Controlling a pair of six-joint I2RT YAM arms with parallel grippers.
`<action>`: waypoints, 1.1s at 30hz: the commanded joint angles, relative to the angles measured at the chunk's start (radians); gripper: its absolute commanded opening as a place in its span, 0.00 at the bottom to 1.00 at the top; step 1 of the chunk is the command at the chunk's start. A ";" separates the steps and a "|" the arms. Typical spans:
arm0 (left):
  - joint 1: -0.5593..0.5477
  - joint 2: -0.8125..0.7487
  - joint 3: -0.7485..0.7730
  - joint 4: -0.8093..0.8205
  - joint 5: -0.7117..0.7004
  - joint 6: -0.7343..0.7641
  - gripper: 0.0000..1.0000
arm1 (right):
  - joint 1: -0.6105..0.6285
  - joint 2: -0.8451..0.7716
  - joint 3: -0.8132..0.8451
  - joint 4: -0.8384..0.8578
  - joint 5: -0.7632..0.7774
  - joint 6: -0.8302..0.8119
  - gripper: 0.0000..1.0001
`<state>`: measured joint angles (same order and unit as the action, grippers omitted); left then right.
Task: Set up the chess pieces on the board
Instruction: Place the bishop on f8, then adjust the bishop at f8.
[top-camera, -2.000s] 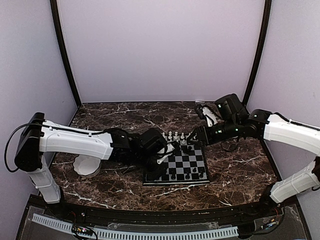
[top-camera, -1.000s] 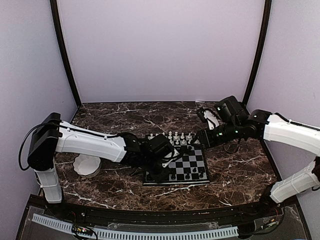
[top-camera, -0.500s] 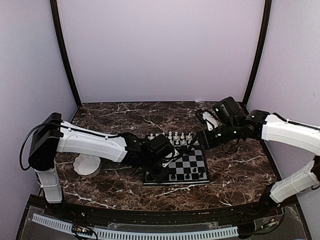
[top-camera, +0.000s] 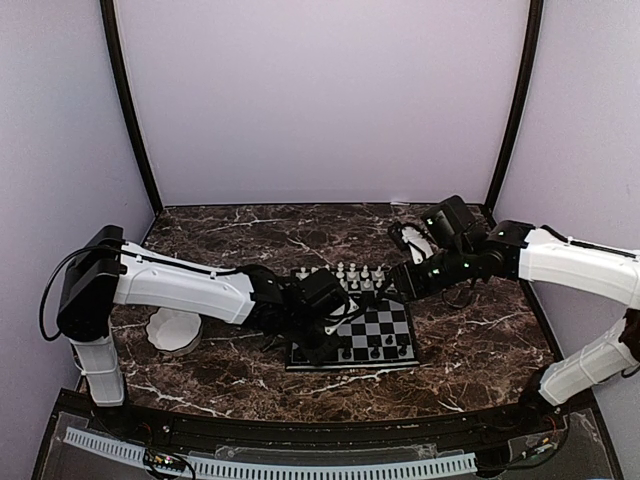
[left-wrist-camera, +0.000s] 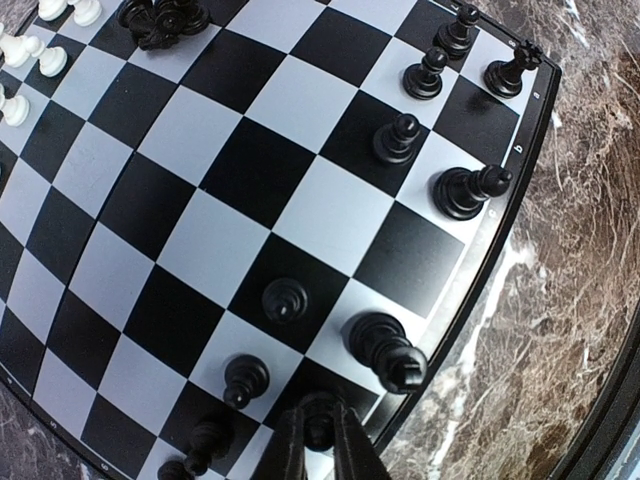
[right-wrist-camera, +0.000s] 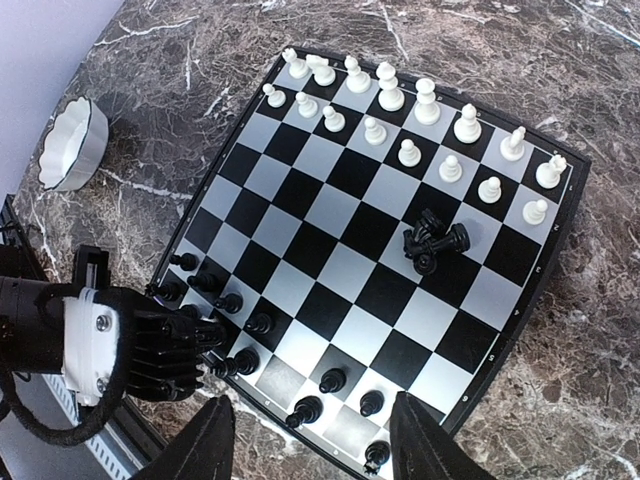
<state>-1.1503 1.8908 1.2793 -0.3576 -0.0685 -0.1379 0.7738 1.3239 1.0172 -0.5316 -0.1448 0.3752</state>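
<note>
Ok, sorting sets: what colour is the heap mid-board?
The heap is black; best in right wrist view.

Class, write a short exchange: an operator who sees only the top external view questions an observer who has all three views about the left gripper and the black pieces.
Operator: Is the left gripper holding anything?
Observer: Yes. Its wrist view shows it shut on a black piece at the edge of the board.
Operator: Are any pieces toppled?
Observer: Yes. The right wrist view shows a heap of black pieces lying beside the white pawns.
</note>
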 joint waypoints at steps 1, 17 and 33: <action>-0.005 -0.004 0.043 -0.051 0.001 0.019 0.13 | -0.008 0.000 0.030 0.013 0.019 -0.016 0.55; -0.005 -0.020 0.068 -0.098 0.014 0.038 0.19 | -0.028 0.028 0.047 0.025 0.003 -0.036 0.55; 0.007 0.033 0.096 -0.104 0.054 0.021 0.18 | -0.034 0.037 0.040 0.027 -0.008 -0.035 0.55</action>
<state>-1.1481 1.9095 1.3457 -0.4252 -0.0345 -0.1120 0.7467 1.3617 1.0363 -0.5240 -0.1421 0.3477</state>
